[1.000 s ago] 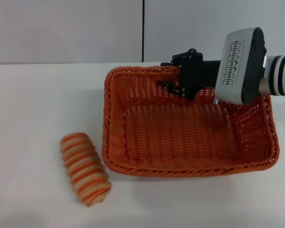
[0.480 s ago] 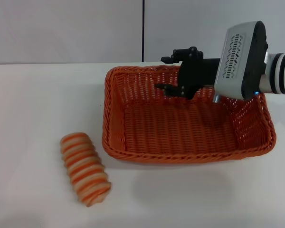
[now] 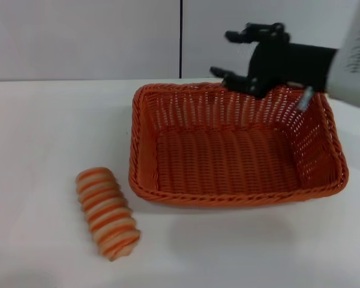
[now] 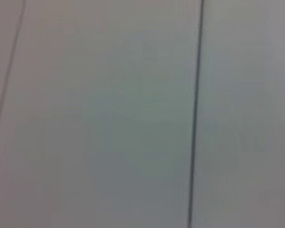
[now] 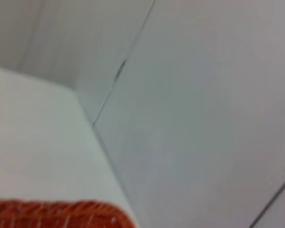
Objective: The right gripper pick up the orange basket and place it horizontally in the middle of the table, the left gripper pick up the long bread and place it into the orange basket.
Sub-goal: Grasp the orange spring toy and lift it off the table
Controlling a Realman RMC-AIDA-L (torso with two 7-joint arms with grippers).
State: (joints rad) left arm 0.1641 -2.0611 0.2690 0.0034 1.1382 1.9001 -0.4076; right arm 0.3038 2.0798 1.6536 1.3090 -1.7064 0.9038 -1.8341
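The orange basket (image 3: 234,147) rests flat on the white table (image 3: 48,132), its long side running left to right. My right gripper (image 3: 228,55) hovers open above the basket's far rim, clear of the wicker, holding nothing. The long bread (image 3: 107,212), striped orange-brown and cream, lies on the table just left of the basket's near left corner. In the right wrist view only a strip of the orange basket's rim (image 5: 57,213) shows. The left gripper is out of view.
A grey wall (image 3: 84,36) with a dark vertical seam rises behind the table. Bare tabletop lies in front of the basket and to the left of the bread.
My right gripper has let go of the basket's far rim, opened and risen up and to the right. The basket has settled flat on the table.
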